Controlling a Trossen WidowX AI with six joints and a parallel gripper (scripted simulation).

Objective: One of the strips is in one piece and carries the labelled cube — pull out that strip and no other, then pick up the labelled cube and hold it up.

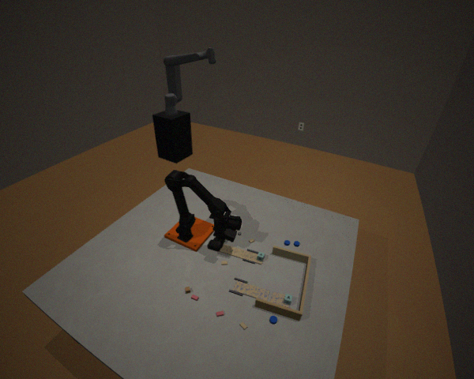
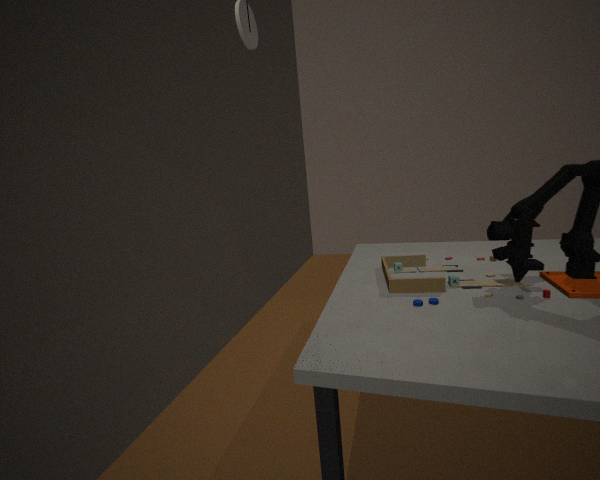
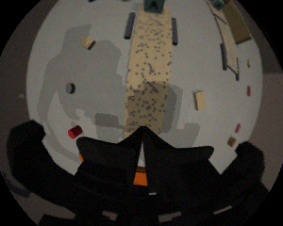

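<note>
A speckled wooden strip (image 1: 241, 253) (image 2: 481, 283) (image 3: 150, 61) looks unbroken where visible and runs between two dark rails. A teal cube marked A (image 1: 260, 256) (image 2: 453, 280) (image 3: 154, 6) sits at its far end, outside the low wooden wall. My gripper (image 1: 216, 247) (image 2: 519, 280) (image 3: 143, 128) is shut and empty, fingertips pointing down at the strip's near end; contact cannot be told. A second strip (image 1: 261, 291) (image 2: 437, 268) (image 3: 228, 44) has a dark line across it and bears another teal cube (image 1: 287, 299) (image 2: 398, 267) inside the wall.
The three-sided wooden wall (image 1: 305, 285) (image 2: 416, 285) (image 3: 237, 24) surrounds the second strip's far end. A red cylinder (image 2: 546, 293) (image 3: 74, 132) and a small wooden block (image 1: 223, 263) (image 3: 200, 101) lie near the gripper. Blue discs (image 1: 287, 242) (image 2: 417, 302) lie outside the wall.
</note>
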